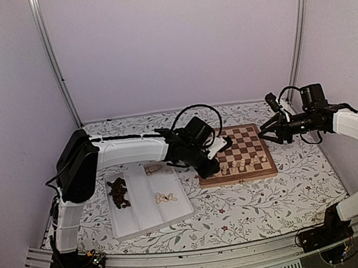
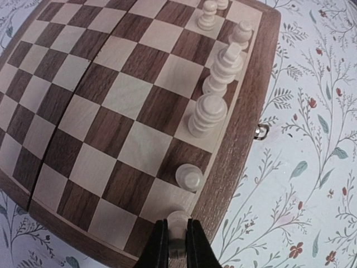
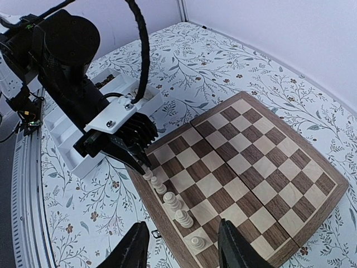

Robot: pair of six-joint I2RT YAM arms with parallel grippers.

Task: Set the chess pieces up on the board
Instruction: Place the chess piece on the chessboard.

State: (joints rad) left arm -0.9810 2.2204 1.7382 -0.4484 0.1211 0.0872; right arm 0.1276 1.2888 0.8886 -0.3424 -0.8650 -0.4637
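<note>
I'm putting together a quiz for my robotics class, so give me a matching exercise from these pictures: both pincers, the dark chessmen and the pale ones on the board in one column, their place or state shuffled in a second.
Column one
1. left pincer
2. right pincer
3. small dark brown wooden chessmen
4. row of pale cream wooden chessmen

Column two
A. heaped in the left compartment of the white rectangular tray
B. open and empty, off the right side of the square wooden chessboard
C. lined along the board's near edge
D. shut on one pale cream chessman at a board corner

Pairs: 1-D, 2-B, 3-A, 4-C
</note>
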